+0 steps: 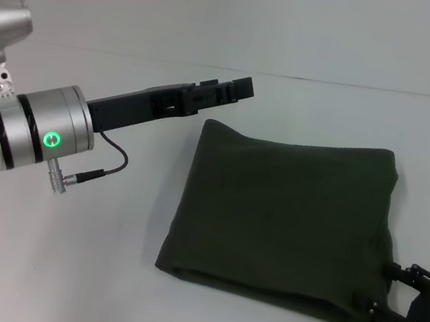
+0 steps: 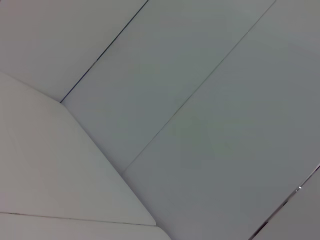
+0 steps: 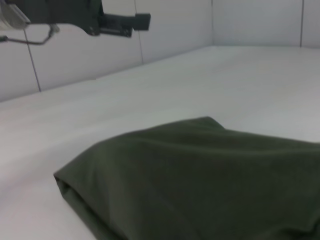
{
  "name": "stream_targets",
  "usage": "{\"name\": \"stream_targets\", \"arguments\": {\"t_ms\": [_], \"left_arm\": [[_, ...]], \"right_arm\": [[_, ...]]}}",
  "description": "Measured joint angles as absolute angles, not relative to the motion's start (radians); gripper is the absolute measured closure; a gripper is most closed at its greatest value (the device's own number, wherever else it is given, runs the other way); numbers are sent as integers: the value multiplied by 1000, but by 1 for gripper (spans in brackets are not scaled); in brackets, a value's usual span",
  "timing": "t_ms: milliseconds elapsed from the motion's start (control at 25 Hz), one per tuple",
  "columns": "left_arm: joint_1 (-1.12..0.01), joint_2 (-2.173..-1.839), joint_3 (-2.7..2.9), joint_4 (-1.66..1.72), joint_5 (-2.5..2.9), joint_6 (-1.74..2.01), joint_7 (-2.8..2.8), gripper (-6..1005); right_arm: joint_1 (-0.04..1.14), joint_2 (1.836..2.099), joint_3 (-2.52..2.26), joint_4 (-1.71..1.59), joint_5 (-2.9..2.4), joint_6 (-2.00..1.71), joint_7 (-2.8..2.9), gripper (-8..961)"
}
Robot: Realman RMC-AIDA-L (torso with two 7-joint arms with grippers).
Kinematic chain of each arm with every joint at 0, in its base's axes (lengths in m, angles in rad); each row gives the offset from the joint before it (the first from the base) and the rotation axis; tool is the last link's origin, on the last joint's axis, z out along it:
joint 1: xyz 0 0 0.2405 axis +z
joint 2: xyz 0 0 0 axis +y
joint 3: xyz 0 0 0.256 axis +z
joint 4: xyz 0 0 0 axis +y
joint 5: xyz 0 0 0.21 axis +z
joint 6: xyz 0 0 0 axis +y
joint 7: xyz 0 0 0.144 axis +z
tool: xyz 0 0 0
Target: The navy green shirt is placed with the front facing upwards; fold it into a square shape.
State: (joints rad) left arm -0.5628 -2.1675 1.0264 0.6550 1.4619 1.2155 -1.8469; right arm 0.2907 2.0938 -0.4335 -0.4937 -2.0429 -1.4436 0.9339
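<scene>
The navy green shirt (image 1: 284,218) lies folded into a roughly square bundle on the white table (image 1: 57,267), plain green side up, with layered edges visible along its near side. No lettering shows.

The right gripper (image 1: 393,302) sits low at the shirt's near right corner. Its jaws are spread apart, one finger (image 1: 409,274) at the shirt's right edge and the other at the near corner; the cloth edge lies just ahead of the jaw opening. No cloth is seen clamped between the fingers.

The left gripper (image 1: 235,88) is raised above the table, beyond the shirt's far left corner and clear of the cloth. Its jaws are open and empty. The left wrist view shows only pale wall panels (image 2: 190,100).
</scene>
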Motion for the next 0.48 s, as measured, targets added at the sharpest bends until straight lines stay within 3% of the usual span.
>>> {"name": "stream_targets", "arguments": {"t_ms": [160,480], "left_arm": [[-563,-2167,1026,655,1462,1216,-1847,127],[-552,-2146,988,655,1494,1206,-1870,128]], "right_arm": [[295,2095,-436,-482,-2050,-1425,934,222],[279,2086,-342,-528,-2019,-1730,853,220]]}}
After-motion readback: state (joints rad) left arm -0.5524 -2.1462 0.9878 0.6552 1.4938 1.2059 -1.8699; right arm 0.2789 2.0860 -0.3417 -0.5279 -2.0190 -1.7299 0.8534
